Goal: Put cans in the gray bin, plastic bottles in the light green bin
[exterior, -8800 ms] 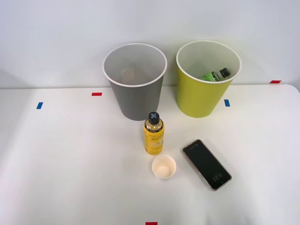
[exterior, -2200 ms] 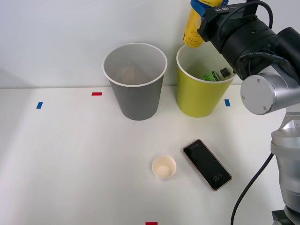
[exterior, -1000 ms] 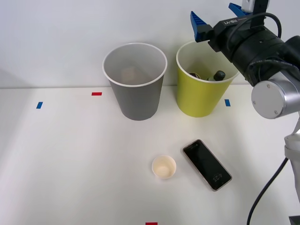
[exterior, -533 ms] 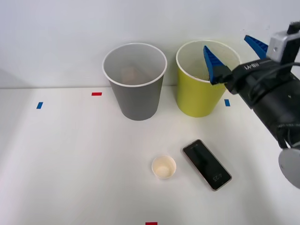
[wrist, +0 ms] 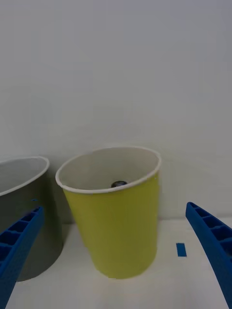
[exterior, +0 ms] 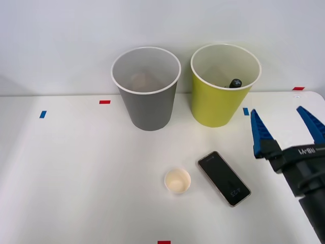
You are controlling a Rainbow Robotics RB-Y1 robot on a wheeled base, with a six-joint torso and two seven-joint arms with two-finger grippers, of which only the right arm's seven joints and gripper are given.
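On the white table [exterior: 76, 168], the green bin [exterior: 218, 104] serves as my reference. My claw [exterior: 287, 133] hangs to its right and nearer me, blue fingers [exterior: 261, 134] spread wide, holding nothing. Inside the green bin a black bottle cap [exterior: 235, 82] shows against the pale wall; the rest of the bottle is hidden below the rim. The gray bin [exterior: 147, 101] stands just left of the green bin, apart from it. In front of the green bin lies a black phone [exterior: 224, 178], screen up, between the bin and my arm. A white paper cup [exterior: 177, 181] stands upright just left of the phone. A blue tape mark [exterior: 246, 111] sits right of the green bin's base.
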